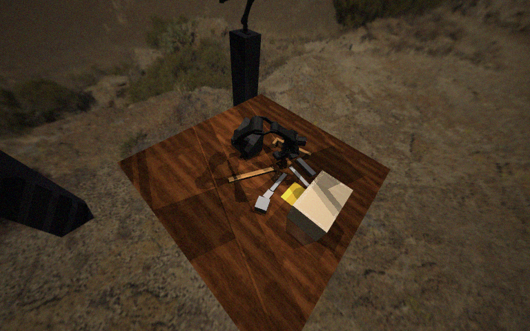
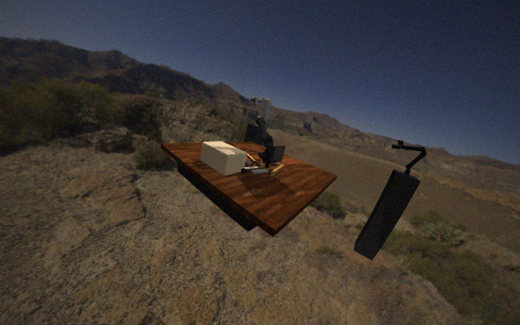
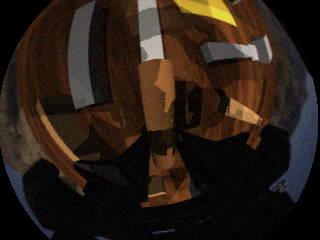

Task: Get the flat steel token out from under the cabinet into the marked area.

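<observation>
My gripper (image 1: 288, 157) (image 2: 269, 160) (image 3: 160, 131) is low over the table (image 1: 219, 245) (image 2: 279, 201), shut on a thin rod (image 1: 299, 176) (image 3: 150, 34) with a wood-coloured handle and a grey front end. The rod points towards the yellow marked area (image 1: 292, 192) (image 3: 196, 0) in front of the cream cabinet (image 1: 321, 201) (image 2: 222, 156). Its tip lies close to the cabinet's base beside the yellow area. The steel token is not visible in any view.
A grey scraper with a flat head (image 1: 262, 203) (image 3: 236, 50) lies left of the marked area. A short grey bar (image 1: 306, 166) (image 3: 83, 54) lies by the gripper. A wooden stick (image 1: 251, 174) and a wooden angle piece (image 1: 278, 141) lie near the arm base (image 1: 247, 139).
</observation>
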Tool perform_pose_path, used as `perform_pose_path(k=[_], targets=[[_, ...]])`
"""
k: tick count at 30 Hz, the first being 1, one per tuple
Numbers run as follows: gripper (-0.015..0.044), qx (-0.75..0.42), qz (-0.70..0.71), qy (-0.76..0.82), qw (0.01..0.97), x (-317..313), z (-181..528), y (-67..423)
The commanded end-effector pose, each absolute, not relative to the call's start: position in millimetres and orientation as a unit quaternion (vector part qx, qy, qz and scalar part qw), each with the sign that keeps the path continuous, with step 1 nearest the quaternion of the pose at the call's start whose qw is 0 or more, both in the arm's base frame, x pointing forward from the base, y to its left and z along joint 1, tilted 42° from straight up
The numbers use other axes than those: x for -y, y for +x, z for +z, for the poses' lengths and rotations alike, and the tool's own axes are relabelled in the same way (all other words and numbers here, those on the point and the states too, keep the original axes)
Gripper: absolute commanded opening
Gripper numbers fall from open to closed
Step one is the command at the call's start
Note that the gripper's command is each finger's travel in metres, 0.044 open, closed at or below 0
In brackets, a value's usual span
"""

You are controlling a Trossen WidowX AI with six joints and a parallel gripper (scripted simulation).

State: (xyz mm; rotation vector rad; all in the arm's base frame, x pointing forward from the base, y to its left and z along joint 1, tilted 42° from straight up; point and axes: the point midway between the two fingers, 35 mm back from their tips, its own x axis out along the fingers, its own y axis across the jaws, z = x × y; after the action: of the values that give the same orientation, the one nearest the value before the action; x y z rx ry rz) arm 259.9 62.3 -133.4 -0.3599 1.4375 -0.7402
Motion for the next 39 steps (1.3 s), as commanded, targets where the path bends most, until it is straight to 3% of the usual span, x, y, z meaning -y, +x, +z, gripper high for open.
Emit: perform_pose_path(k=[1,39], targets=[[0.0000,-0.641,-0.330,-0.162,0.674,-63.7,-135.2,248.4],[0.0000,-0.654,-0.304,-0.189,0.667,-55.1,-121.6,234.4]])
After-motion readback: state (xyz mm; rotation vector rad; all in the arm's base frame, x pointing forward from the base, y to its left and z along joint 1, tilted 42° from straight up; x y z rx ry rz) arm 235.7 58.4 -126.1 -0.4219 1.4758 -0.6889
